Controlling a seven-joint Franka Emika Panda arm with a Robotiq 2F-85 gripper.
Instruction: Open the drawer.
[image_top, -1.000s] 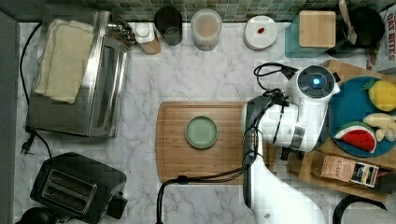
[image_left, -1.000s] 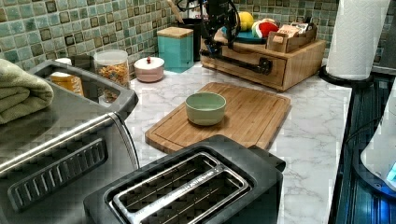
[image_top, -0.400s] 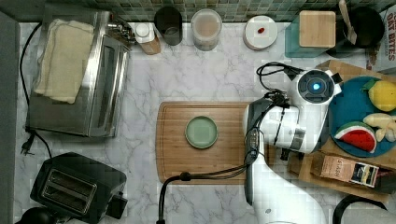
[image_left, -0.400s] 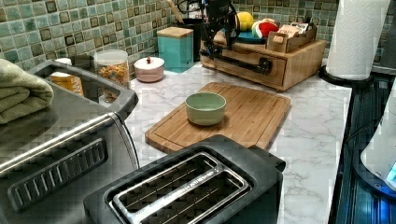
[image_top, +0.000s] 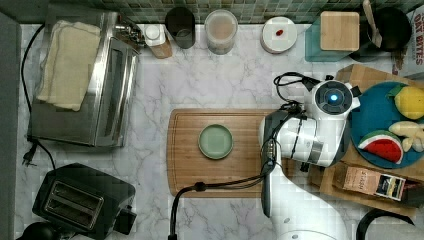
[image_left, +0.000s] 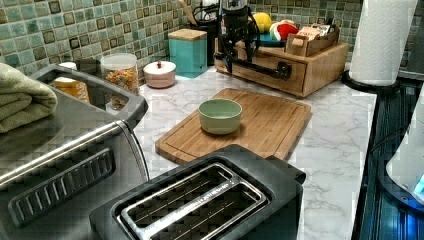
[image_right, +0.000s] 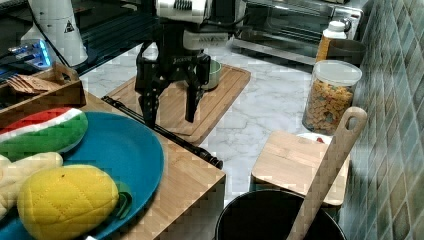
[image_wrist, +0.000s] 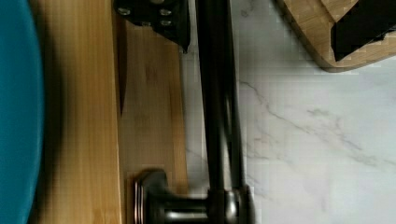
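The drawer (image_left: 274, 76) is the light-wood front of a wooden box unit (image_right: 192, 172), with a long black bar handle (image_right: 165, 132) across it. In the left view the front sits flush with the unit. My gripper (image_right: 171, 111) hangs open over the handle, one finger on each side of the bar, and nothing is gripped. The wrist view looks straight down at the handle (image_wrist: 219, 116), with a dark finger (image_wrist: 156, 18) over the drawer's wood and the other finger (image_wrist: 362, 25) over the cutting board. In the top view the arm's wrist (image_top: 331, 99) covers the gripper.
A wooden cutting board (image_top: 185, 170) with a green bowl (image_top: 215, 141) lies right in front of the drawer. On the unit sit a blue plate (image_right: 125, 155) of toy fruit and a small crate (image_left: 310, 42). A toaster (image_left: 200, 200), a toaster oven (image_top: 85, 80) and jars ring the marble counter.
The gripper has sunk a little toward the handle and shifted slightly toward the top view's bottom. The drawer and the bowl have not moved.
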